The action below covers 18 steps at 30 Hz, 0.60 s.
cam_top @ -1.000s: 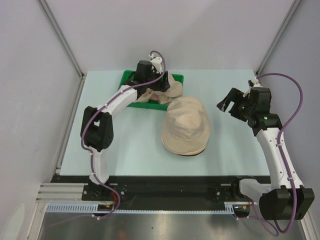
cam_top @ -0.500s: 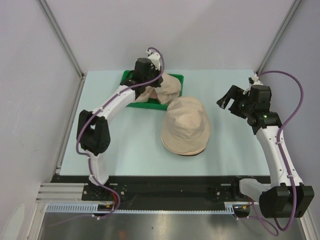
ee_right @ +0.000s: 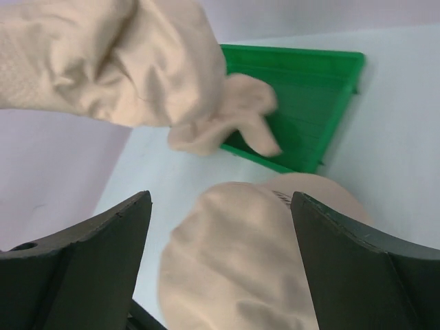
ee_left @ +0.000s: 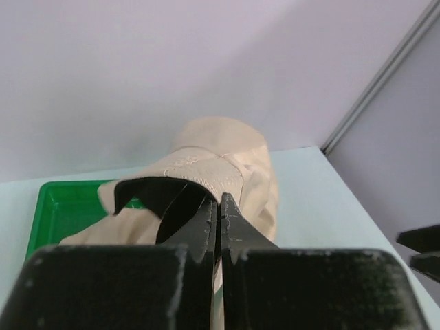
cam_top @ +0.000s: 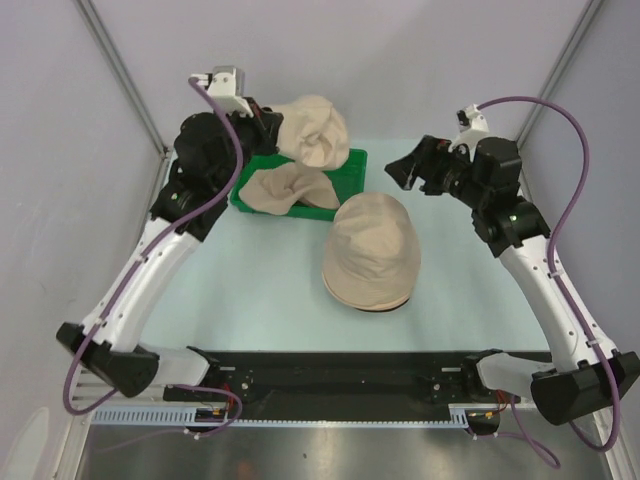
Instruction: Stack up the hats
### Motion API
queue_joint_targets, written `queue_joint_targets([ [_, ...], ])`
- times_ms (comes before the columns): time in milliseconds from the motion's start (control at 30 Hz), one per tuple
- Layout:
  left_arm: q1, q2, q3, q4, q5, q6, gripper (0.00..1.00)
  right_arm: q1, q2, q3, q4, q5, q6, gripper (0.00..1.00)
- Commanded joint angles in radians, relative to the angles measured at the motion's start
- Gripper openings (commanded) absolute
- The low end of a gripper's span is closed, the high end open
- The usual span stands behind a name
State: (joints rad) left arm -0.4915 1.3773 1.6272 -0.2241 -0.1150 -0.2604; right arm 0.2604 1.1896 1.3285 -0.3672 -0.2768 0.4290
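Pale blue table (cam_top: 250, 290), grey walls (cam_top: 450, 60). Left gripper (cam_top: 268, 122) clamped on held hat (cam_top: 315, 130), up above green tray (cam_top: 355, 160). Tray hat (cam_top: 290, 188) lies inside; table hat (cam_top: 372, 250) mid-table. Right gripper (cam_top: 403, 172) jaws wide, empty. Only the left wrist view shows the held hat's black lining (ee_left: 155, 199).

Field note: I'm looking into a robotics lab test cell, not a home. Plain grey panels (cam_top: 60, 150) are boxing in a pale table (cam_top: 260, 300), metal posts (cam_top: 122, 75) are running up the corners, and two arms (cam_top: 150, 270) are sitting on a black rail (cam_top: 340, 375), purple cables (cam_top: 520, 98) looping loose.
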Motion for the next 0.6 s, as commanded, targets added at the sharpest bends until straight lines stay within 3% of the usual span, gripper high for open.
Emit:
queue_joint_targets([
  [0, -0.030, -0.102, -0.088, 0.054, -0.061, -0.034, 0.00, 0.104, -0.011, 0.029, 0.132, 0.004, 0.020, 0.88],
  [200, -0.028, -0.121, -0.054, 0.149, 0.072, 0.009, 0.00, 0.161, -0.019, 0.024, 0.134, 0.047, -0.009, 0.87],
  [567, -0.059, -0.175, 0.000, 0.157, 0.035, -0.114, 0.00, 0.250, -0.093, -0.018, 0.132, 0.070, 0.002, 0.87],
])
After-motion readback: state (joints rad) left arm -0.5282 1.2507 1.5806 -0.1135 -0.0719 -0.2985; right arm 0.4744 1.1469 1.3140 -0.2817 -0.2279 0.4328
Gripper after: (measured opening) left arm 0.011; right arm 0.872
